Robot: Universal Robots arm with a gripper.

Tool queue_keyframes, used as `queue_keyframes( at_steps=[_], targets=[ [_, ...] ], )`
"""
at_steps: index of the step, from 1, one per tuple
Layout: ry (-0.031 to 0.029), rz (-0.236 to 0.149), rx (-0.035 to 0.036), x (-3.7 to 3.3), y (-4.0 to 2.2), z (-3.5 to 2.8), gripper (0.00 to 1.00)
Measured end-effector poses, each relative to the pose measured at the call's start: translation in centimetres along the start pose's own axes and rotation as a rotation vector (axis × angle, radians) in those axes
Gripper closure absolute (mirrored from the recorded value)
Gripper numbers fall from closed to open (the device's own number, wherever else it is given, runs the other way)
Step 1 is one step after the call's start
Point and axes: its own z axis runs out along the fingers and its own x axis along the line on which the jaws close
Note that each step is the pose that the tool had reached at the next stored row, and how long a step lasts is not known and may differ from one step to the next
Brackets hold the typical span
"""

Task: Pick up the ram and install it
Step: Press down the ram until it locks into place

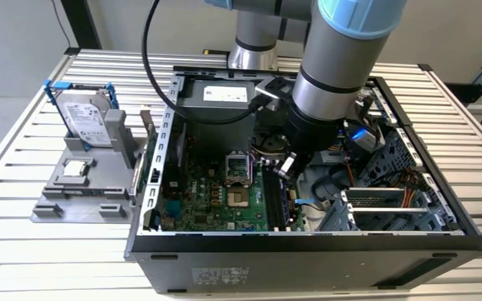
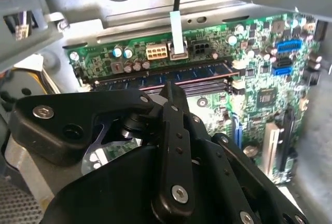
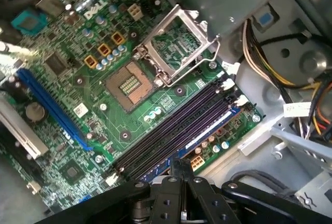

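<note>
Open computer case (image 1: 308, 241) on a slatted metal table (image 1: 48, 251). Gripper (image 1: 287, 168), fingers together, poised above the ram (image 3: 205, 135), which is seated in its motherboard (image 3: 104, 105) slot.

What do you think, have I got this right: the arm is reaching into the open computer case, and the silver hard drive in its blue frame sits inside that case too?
Not quite. The arm does reach into the open computer case, but the silver hard drive in its blue frame stands outside the case, on a grey holder on the table, at the exterior view's left.
</note>
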Motion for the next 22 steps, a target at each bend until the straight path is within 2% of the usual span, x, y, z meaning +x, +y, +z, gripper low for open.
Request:
queue_keyframes(
  at_steps=[22],
  targets=[
    [0.0010, -0.375, 0.0067, -0.03, 0.03, 0.00, 1.00]
  ],
)
